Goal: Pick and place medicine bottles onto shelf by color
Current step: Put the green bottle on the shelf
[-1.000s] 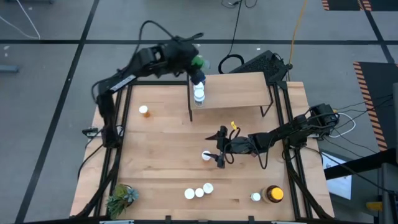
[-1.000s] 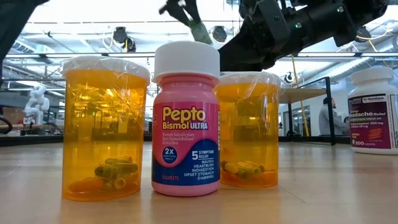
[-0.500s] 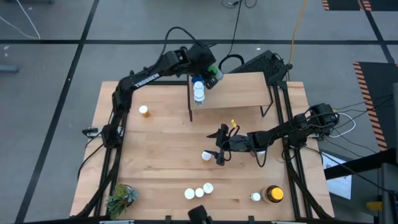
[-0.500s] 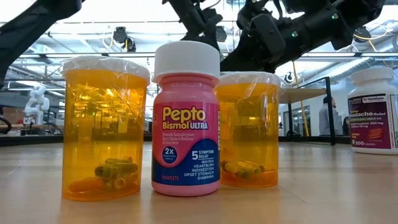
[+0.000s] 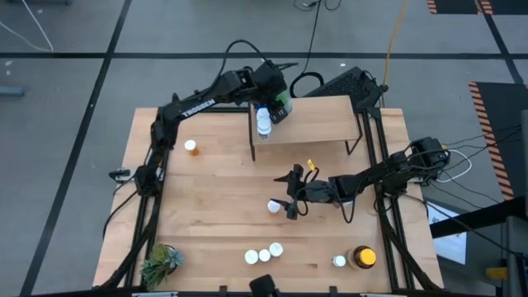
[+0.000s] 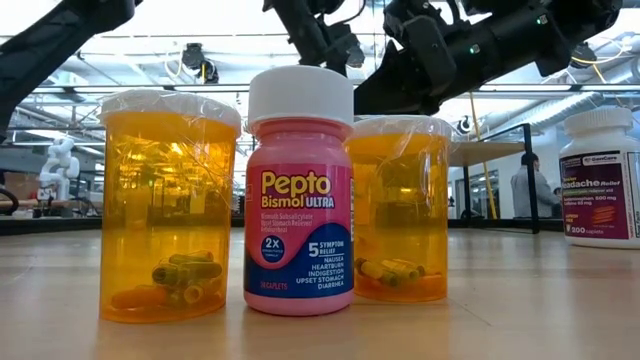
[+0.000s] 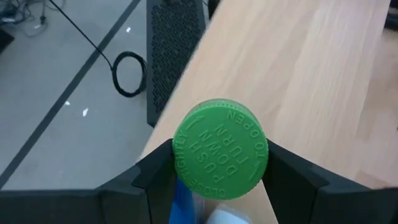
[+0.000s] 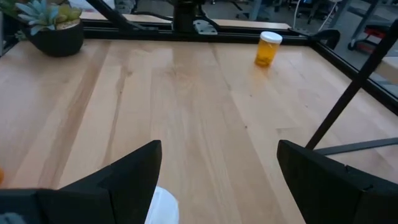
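Left gripper [image 5: 280,106] moved over shelf [image 5: 318,124] corner, squeezing green-capped bottle [image 7: 220,149] between fingers. Right gripper [image 5: 290,205] spread wide beside white-capped bottle [image 5: 273,206].

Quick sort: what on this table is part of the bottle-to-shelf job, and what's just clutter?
Job:
- green-capped bottle, held in the left tool over the shelf
- bottles already on the shelf
- white-capped bottle by the open right tool
- orange bottle
- three front bottles
- amber jar

Clutter:
- plant

green cap [image 7: 220,149], pink bottle [image 6: 299,215], orange bottles [image 6: 168,210]
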